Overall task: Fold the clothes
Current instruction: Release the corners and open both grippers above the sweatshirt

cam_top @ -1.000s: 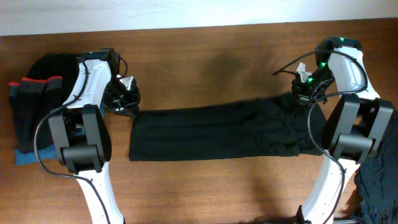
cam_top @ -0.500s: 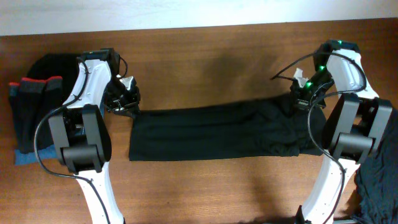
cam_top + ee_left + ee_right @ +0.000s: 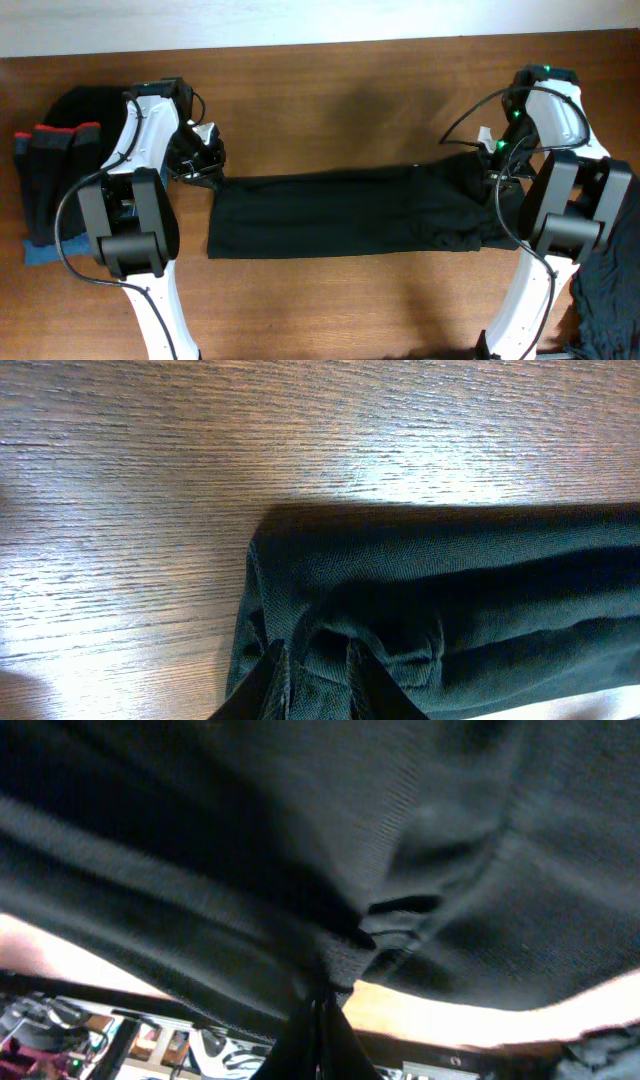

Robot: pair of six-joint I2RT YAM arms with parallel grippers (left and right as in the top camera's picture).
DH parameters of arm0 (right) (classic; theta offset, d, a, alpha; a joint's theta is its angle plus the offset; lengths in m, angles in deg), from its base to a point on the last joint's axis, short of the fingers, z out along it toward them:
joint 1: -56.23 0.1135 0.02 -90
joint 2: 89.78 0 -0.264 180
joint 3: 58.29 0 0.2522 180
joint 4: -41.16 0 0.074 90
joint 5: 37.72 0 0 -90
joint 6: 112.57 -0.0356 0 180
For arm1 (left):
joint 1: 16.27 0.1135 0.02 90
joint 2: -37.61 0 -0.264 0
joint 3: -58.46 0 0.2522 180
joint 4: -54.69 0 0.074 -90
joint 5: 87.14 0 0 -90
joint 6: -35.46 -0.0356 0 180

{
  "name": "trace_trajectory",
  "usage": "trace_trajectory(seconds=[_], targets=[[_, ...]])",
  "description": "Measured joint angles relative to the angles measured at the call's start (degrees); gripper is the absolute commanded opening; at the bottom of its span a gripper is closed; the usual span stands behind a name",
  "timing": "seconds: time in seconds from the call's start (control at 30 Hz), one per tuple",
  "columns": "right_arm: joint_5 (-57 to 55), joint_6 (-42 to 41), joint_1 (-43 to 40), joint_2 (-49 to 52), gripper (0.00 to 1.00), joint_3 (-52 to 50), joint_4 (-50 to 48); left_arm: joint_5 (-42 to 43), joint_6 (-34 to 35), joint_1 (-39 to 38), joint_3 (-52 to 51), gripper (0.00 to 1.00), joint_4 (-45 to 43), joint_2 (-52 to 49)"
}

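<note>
Long black garment (image 3: 340, 215) lay flat across the wooden table (image 3: 340, 90), stretched between the two grippers. Left gripper (image 3: 205, 170) sat at the garment's left end, at the far corner. In the left wrist view its fingers (image 3: 268, 682) stood a little apart with a ridge of the black hem bunched between them, but they were part open, not clamped on the cloth; the rest of the garment ran away from the fingertips to the right, and bare wood lay ahead of them and to the left. Right gripper (image 3: 497, 150) was at the opposite end, on the far edge, where the fabric was rumpled. In the right wrist view its fingers (image 3: 312, 1038) were pressed tight together, pinching a small fold of the black fabric, which hung close and filled nearly the whole view above the fingertips. Outboard of the left gripper, well apart from its fingers, lay a pile of dark clothes (image 3: 60, 170) with red trim. Another dark heap (image 3: 605, 300) lay near the base of the right arm, apart from the right fingers.
</note>
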Motion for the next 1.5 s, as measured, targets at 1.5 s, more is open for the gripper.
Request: trace_trajectory(seconds=[1.5], targets=[[-2.32,-6.67,-2.05,-8.13,0.18,-3.1,-17.0,-0.42,0.0,0.02,0.0,0.38,-3.28,0.0]])
